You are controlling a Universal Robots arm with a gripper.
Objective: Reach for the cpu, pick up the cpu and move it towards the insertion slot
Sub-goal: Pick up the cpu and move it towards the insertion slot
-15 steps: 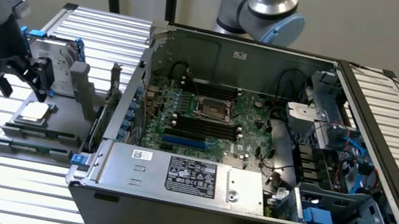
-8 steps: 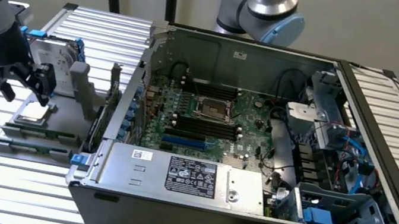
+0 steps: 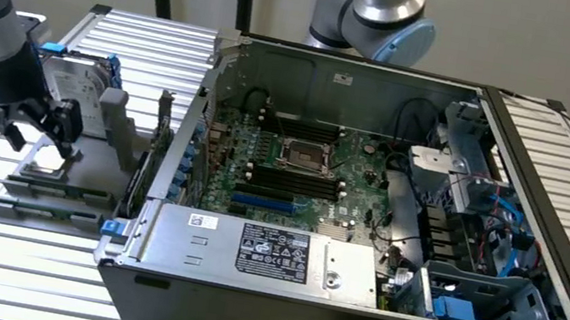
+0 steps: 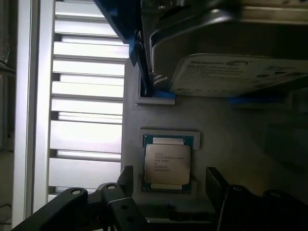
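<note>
At the exterior view's left, the end effector [image 3: 40,140] hangs spread over a grey holder [image 3: 84,167] on the tabletop [image 3: 5,262]. The cpu [image 3: 47,164] lies in that holder. The slot [image 3: 305,156] sits well apart, inside the case [image 3: 389,82] near mid-frame.

In the wrist view the cpu [image 4: 167,163] lies flat in the holder's [image 4: 231,139] recess, between the released fingers [image 4: 126,175], which are not touching it. It is probably light, thin and stiff, with a slick metal lid and a fragile underside. Two opposite edges look like the best hold, gripped gently and kept level.
</note>
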